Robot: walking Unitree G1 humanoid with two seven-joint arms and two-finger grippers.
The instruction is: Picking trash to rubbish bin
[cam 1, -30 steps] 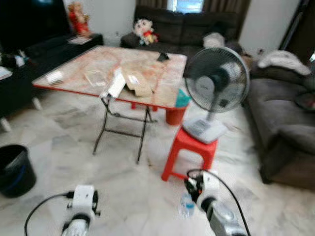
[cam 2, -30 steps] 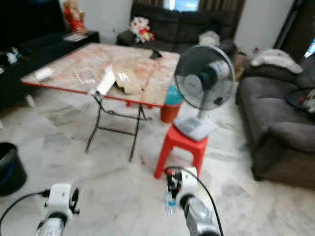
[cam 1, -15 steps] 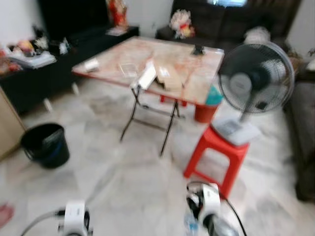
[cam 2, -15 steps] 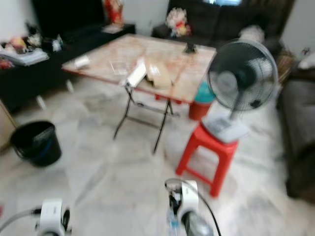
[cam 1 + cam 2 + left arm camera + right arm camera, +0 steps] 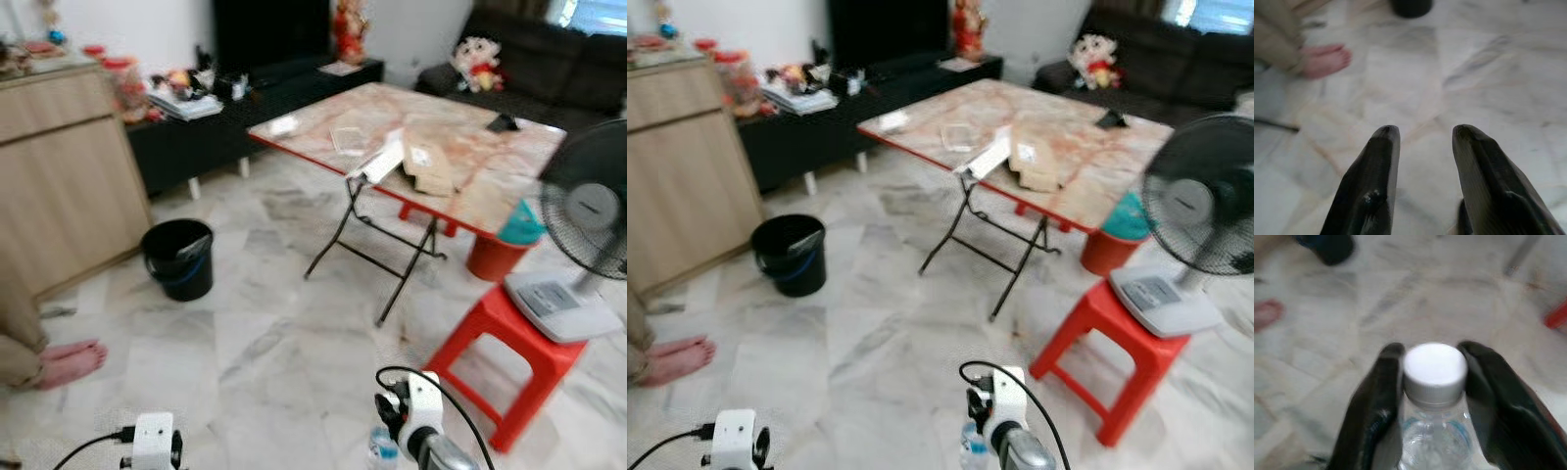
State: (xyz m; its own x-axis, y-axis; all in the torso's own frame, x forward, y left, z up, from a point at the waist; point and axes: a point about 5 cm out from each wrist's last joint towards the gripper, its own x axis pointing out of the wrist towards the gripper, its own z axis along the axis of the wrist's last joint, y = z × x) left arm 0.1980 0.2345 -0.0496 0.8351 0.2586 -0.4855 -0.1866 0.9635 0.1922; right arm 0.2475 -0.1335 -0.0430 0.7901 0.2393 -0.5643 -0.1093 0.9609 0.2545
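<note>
My right gripper [image 5: 1432, 382] is shut on a clear plastic bottle [image 5: 1435, 431] with a white cap [image 5: 1435, 364], held low in front of me; the bottle [image 5: 382, 450] peeks out beside the right wrist at the bottom of the eye views. A black rubbish bin [image 5: 179, 259] stands on the marble floor to my left, in front of a wooden cabinet [image 5: 69, 176]. My left gripper [image 5: 1422, 142] is open over bare floor, nothing between its fingers. Its wrist [image 5: 154, 441] sits at the bottom left.
A folding table [image 5: 490, 196] with papers stands ahead right. A red stool [image 5: 514, 348] carrying a fan [image 5: 588, 225] is at my right. A person's bare foot [image 5: 67, 360] rests on the floor at far left. A dark sofa [image 5: 549, 59] lines the back.
The camera has swung left: bin, cabinet and a person's foot have come into view, table and fan shifted right. My right gripper still holds the bottle.
</note>
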